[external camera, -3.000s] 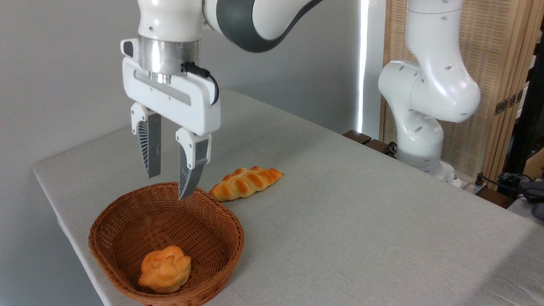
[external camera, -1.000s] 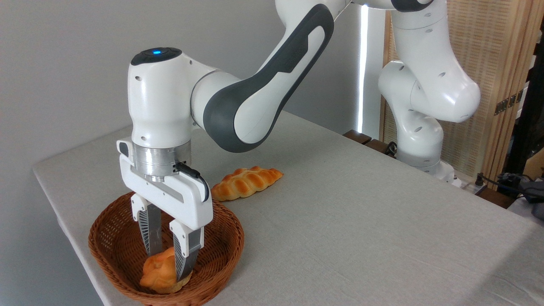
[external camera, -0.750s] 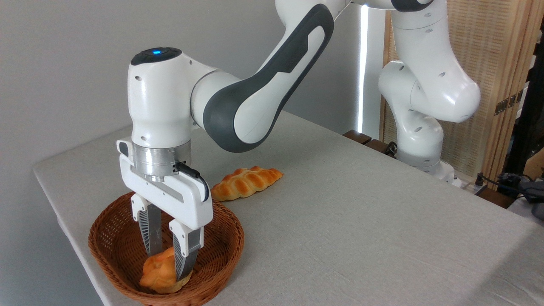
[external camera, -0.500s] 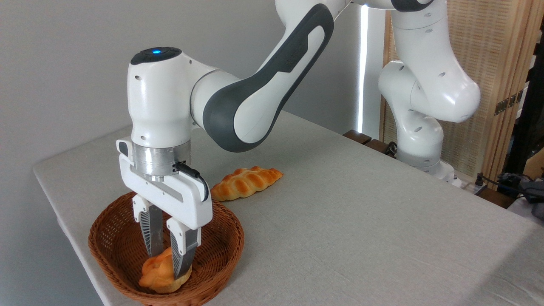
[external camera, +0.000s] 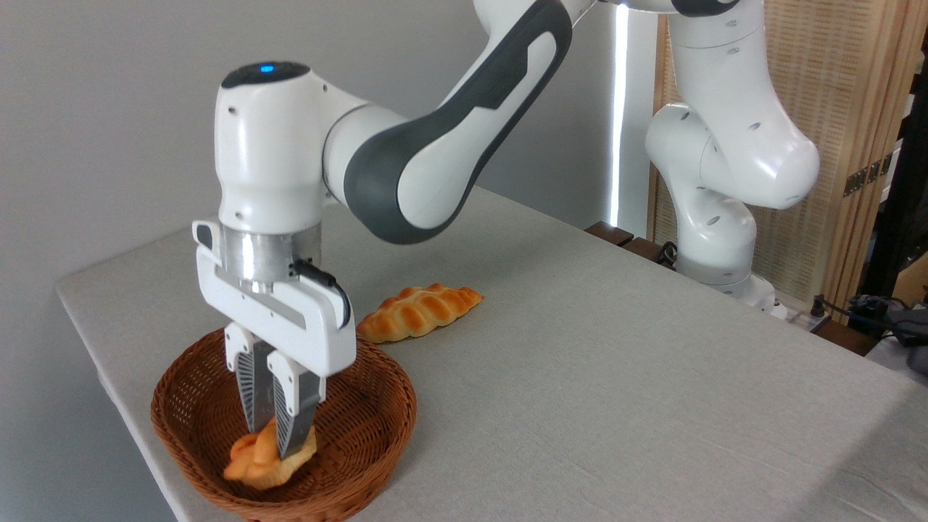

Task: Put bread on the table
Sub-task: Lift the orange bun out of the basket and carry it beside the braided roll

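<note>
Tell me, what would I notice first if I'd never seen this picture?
Probably the big white robot arm reaching down from the top, with its gripper pinching a squashed little orange bun inside a brown wicker basket at the near left corner of the grey table. Just behind the basket, a longer braided loaf lies on the table by itself.

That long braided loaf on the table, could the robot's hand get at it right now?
Probably not at once: the hand is shut on the bread down in the basket. The braided loaf itself lies uncovered on the table, nothing over it.
</note>
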You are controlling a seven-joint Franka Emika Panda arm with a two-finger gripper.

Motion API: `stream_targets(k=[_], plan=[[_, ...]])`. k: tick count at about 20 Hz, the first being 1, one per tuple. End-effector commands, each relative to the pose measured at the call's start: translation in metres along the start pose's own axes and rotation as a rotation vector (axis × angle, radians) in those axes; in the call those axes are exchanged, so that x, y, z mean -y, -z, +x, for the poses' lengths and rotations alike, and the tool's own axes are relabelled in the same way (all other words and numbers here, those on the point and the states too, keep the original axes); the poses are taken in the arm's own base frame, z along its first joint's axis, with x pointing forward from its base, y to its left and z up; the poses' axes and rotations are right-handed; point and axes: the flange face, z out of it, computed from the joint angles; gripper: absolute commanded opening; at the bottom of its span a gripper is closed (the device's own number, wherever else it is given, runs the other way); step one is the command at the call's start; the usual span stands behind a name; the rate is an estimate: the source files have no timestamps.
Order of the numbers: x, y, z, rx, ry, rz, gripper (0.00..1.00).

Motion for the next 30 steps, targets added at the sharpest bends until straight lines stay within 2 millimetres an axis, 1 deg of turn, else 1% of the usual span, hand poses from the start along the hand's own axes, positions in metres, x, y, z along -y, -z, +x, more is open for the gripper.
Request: stream_targets(k=[1,4,6,9,13,15,18,20,22,23,24,25,26,27,28,29,30], plan=[[-0.008,0.043,0.003,-0.044,-0.003,0.017,0.41],[-0.015,0.066,-0.001,-0.023,-0.006,-0.002,0.44],[-0.026,0.081,-0.005,0.012,-0.022,-0.026,0.45],[-0.035,0.107,-0.017,0.072,-0.030,-0.058,0.46],[-0.047,0.132,-0.038,0.127,-0.023,-0.108,0.47],[-0.054,0.135,-0.052,0.178,-0.026,-0.135,0.48],[-0.064,0.134,-0.070,0.250,-0.036,-0.174,0.50],[-0.071,0.131,-0.083,0.296,-0.055,-0.201,0.52],[-0.080,0.125,-0.100,0.338,-0.070,-0.227,0.52],[-0.082,0.121,-0.106,0.348,-0.081,-0.236,0.53],[-0.083,0.118,-0.109,0.358,-0.080,-0.243,0.56],[-0.084,0.114,-0.112,0.371,-0.080,-0.251,0.57],[-0.087,0.110,-0.114,0.389,-0.086,-0.262,0.63],[-0.090,0.106,-0.115,0.399,-0.092,-0.268,0.90],[-0.095,0.104,-0.114,0.399,-0.098,-0.273,1.00],[-0.102,0.104,-0.110,0.390,-0.108,-0.290,1.00],[-0.106,0.103,-0.107,0.380,-0.105,-0.302,1.00]])
